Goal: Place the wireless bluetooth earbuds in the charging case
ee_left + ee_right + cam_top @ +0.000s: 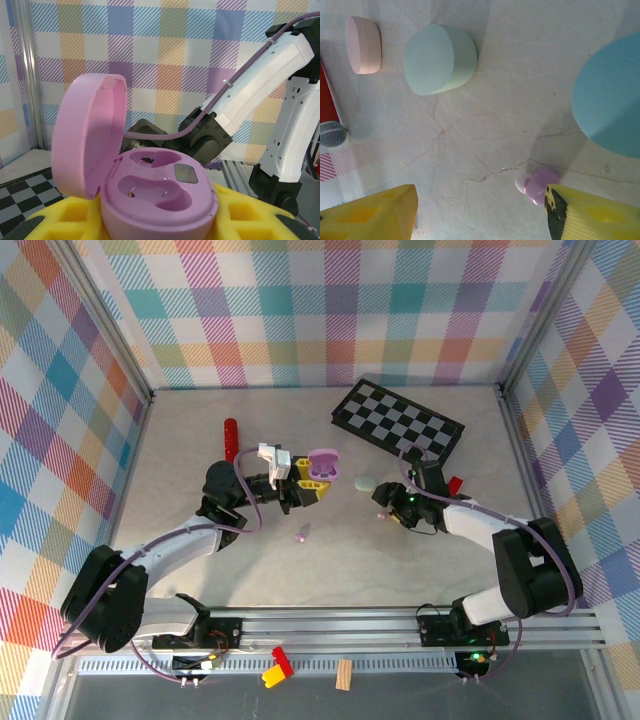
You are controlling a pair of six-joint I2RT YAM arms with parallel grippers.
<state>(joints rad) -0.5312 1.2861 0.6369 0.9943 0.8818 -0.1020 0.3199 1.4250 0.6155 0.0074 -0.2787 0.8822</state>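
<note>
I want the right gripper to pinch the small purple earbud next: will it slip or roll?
The purple earbud looks glossy and rounded, so it may squirt out of a pinch or roll on the smooth table. It seems tiny and probably light; the right gripper has a finger beside it that could knock it aside.

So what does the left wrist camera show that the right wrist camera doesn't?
Left wrist camera, not the right: an open pink case, lid up and both wells empty, clamped between the left gripper's yellow fingers, with the right arm behind. Right wrist camera, not the left: a purple earbud on the table beside one of the right gripper's spread fingers, plus a mint case, a pale pink case and a blue case. Both share yellow fingertips along the bottom edge.
</note>
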